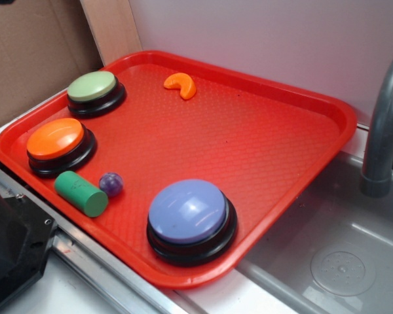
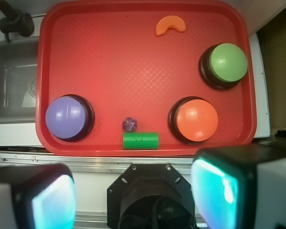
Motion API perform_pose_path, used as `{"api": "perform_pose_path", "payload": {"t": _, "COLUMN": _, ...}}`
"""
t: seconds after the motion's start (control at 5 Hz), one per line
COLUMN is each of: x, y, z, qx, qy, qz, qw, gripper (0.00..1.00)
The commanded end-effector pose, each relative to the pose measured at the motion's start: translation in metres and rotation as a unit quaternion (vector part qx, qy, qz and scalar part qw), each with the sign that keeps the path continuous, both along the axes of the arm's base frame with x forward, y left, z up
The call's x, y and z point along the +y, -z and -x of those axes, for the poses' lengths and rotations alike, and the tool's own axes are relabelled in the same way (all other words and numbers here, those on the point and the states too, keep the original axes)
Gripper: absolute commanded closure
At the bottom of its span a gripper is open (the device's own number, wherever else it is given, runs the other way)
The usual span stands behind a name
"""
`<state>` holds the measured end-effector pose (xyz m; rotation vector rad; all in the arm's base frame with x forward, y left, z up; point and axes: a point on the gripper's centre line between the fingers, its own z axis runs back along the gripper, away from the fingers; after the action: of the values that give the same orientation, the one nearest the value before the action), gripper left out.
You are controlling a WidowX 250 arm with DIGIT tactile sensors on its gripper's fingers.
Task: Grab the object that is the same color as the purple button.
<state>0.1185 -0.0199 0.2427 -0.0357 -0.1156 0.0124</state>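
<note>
The hand (image 2: pixel 133 191) hangs high above the near edge of the red tray (image 2: pixel 133 57), its two fingers (image 2: pixel 219 191) spread wide apart with nothing between them; each finger shows a pale teal glowing pad in the wrist view. The hand itself does not appear in the exterior view.

Closest to the hand, just ahead of it and roughly centred between the fingers, the green cylinder (image 2: pixel 140 140) lies on its side along the tray's near rim. Touching or all but touching its far side, slightly to the left in the wrist view, sits the small dark-purple ball (image 2: pixel 129 124), glossy and far smaller than any button. In the exterior view the ball (image 1: pixel 111 184) rests right at one end of the cylinder (image 1: pixel 81 193).

Farther out to the left in the wrist view stands the purple button (image 2: pixel 66 117), a lavender dome on a black base, well apart from the ball. To the right, ahead of the right-hand finger, is the orange button (image 2: pixel 196 120), and beyond it the green button (image 2: pixel 227 63). At the far side of the tray lies the orange wedge (image 2: pixel 170 25), alone near the far rim.

The tray rests on a surface beside a grey sink (image 1: pixel 340 248), with a grey faucet (image 1: pixel 383 124) rising by it.
</note>
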Motion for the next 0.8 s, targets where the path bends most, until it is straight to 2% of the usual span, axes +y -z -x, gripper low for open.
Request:
{"api": "perform_pose_path", "payload": {"t": 0.0, "x": 0.0, "y": 0.0, "z": 0.0, "qx": 0.0, "qy": 0.0, "qz": 0.0, "qw": 1.0, "gripper": 0.0}}
{"api": "perform_pose_path", "payload": {"t": 0.2, "x": -0.005, "y": 0.035, "z": -0.009, "qx": -0.019, "qy": -0.037, "qz": -0.003, "qw": 0.999, "gripper": 0.0}}
{"api": "perform_pose_path", "payload": {"t": 0.6, "x": -0.012, "y": 0.112, "z": -0.021, "qx": -0.025, "qy": -0.076, "qz": -0.022, "qw": 0.997, "gripper": 0.0}}
